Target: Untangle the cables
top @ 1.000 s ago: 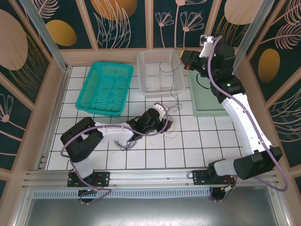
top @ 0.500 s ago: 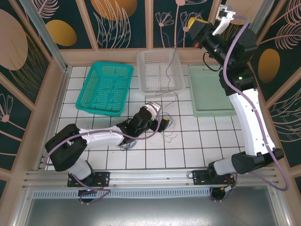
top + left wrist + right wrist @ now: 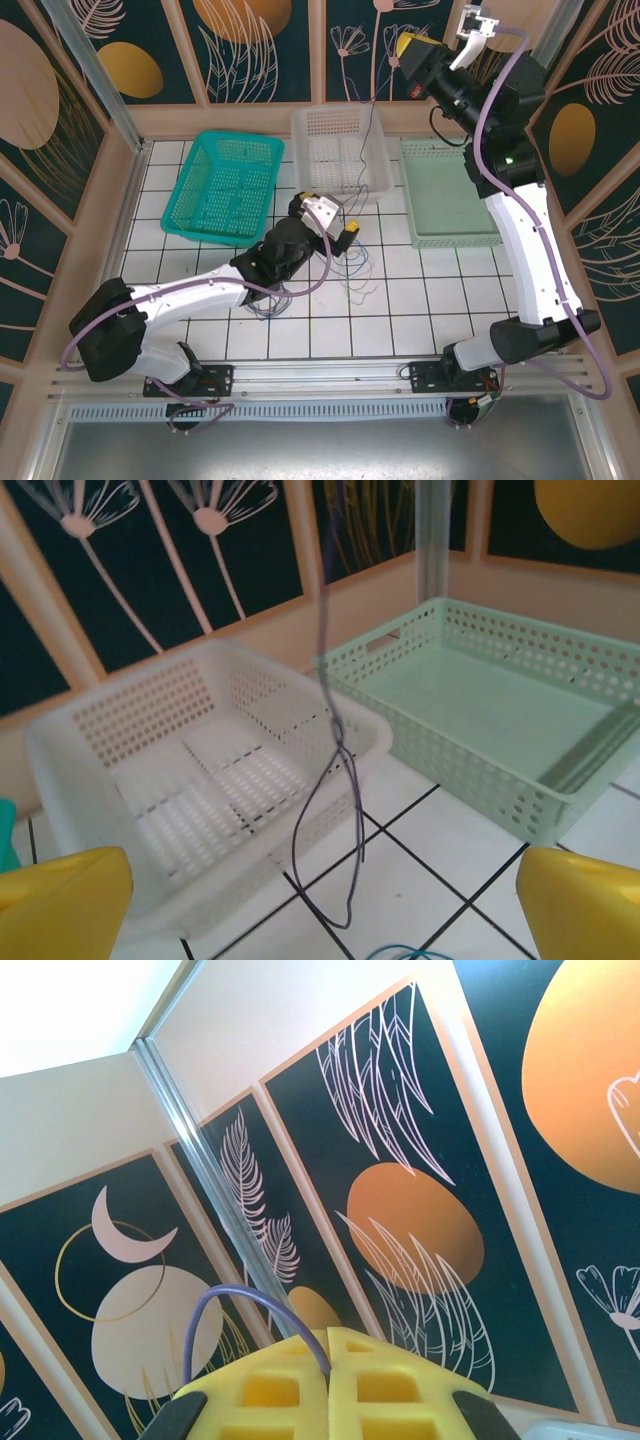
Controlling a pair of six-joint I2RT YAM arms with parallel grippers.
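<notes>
holding one strand (image 3: pixel 371 140) clear of the heap looks like the step in hand. the right gripper (image 3: pixel 408 45) is up high near the back wall. in its wrist view the right gripper (image 3: pixel 328 1332) has its yellow pads pressed together, with the thin purple-grey wire pinched between them and curving out to the left. from there the strand drops in a near-straight line over the white basket (image 3: pixel 300 160) and ends in the air, clear of the other cables (image 3: pixel 355 270), which lie in loose loops on the table (image 3: pixel 440 300) in front of that basket.

the left gripper (image 3: pixel 345 232) is raised well above those loops. in the left wrist view its fingers (image 3: pixel 70 900) are spread wide at the two bottom corners and hold nothing. the strand (image 3: pixel 323 620) hangs ahead of them, ending in a narrow loop above the tiles, and a bit of blue wire (image 3: pixel 400 950) shows at the bottom edge.

next, i judge the left gripper should grasp the hanging loop, so that the strand is held by both arms. whether the strand is knotted lower down is too fine to tell.
</notes>
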